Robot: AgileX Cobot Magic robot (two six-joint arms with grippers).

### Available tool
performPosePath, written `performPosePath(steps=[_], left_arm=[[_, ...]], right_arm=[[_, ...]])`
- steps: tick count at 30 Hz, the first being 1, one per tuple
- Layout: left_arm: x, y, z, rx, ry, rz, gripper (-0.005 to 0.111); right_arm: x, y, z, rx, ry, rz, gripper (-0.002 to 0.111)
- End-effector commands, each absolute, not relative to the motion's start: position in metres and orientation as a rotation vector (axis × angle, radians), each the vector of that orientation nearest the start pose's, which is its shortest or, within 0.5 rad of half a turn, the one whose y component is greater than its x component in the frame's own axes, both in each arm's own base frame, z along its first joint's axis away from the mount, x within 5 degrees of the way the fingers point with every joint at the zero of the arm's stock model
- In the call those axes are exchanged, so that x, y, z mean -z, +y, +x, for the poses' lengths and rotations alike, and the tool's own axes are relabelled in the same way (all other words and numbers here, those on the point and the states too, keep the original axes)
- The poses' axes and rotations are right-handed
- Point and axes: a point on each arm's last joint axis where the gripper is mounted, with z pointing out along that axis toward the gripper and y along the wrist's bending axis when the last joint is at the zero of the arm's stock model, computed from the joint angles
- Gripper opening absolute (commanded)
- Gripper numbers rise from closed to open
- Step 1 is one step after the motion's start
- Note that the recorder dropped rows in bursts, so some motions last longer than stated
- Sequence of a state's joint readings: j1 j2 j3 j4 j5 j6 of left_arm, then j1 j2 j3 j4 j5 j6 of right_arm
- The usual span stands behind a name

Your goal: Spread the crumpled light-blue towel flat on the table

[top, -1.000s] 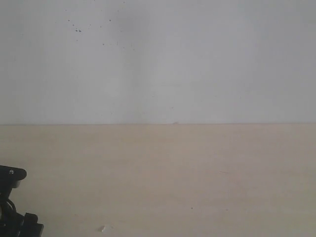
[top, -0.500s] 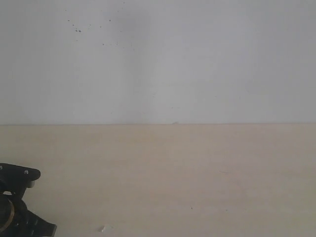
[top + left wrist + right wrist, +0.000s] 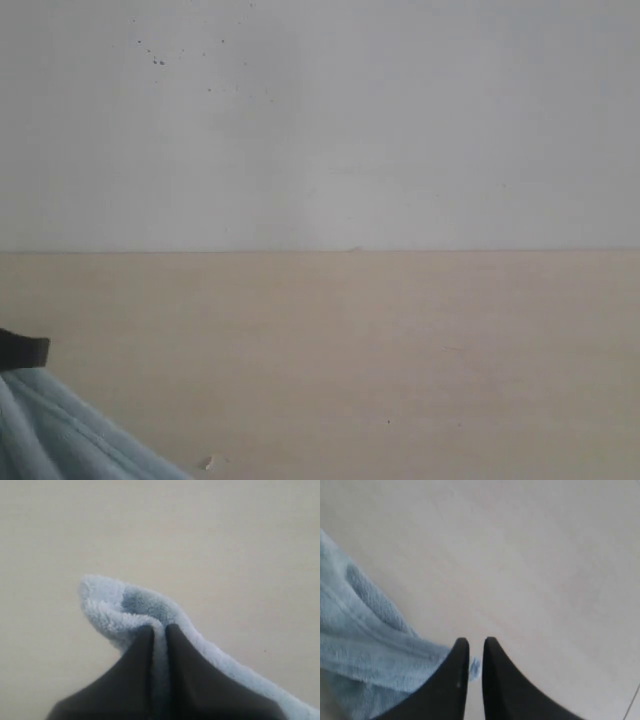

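Towel [image 3: 60, 435] bunched and draped at near left side of table [image 3: 400, 350], well away from its far edge. Fluffy fold pinched tight between fingers of left gripper [image 3: 159, 630]. Right gripper [image 3: 476, 642] nearly closed, sliver of blue cloth caught between tips, remainder trailing beside it.

Wall [image 3: 400, 120]: white and plain, filling the upper half of the exterior view.
Specks [image 3: 158, 62]: small dark dots scattered on the wall, toward its upper left.
Fleck [image 3: 208, 463]: tiny pale chip, low in the exterior view, left of centre.
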State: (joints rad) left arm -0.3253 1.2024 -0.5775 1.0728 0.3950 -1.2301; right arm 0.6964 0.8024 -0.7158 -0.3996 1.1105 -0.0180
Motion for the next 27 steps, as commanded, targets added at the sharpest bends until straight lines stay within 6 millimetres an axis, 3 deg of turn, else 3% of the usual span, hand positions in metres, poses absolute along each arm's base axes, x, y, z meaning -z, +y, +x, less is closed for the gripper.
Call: performPosePath(steps=[1, 3, 8, 16, 22, 27], left_arm=[[-0.266, -0.029, 0.191, -0.159, 2.182, 0.004, 0.004], [-0.274, -0.025, 0.180, -0.166, 2.178, 0.023, 0.004], [-0.283, -0.019, 0.159, -0.166, 2.195, 0.027, 0.004], [-0.285, -0.015, 0.149, -0.183, 2.209, 0.034, 0.004], [-0.278, -0.017, 0.149, -0.159, 2.216, 0.044, 0.004], [-0.276, -0.019, 0.149, -0.125, 2.212, 0.045, 0.004]], right_arm=[[-0.253, 0.049, 0.110, 0.373, 2.477, -1.084, 0.012], [-0.247, 0.051, 0.111, 0.352, 2.470, -1.069, 0.019], [-0.250, 0.050, 0.118, 0.422, 2.402, -1.054, 0.051], [-0.229, 0.069, 0.149, 0.439, 2.426, -1.044, 0.051], [-0.192, 0.058, 0.185, 0.340, 2.646, -0.749, 0.051], [-0.166, 0.042, 0.202, 0.232, 2.793, -0.522, 0.051]])
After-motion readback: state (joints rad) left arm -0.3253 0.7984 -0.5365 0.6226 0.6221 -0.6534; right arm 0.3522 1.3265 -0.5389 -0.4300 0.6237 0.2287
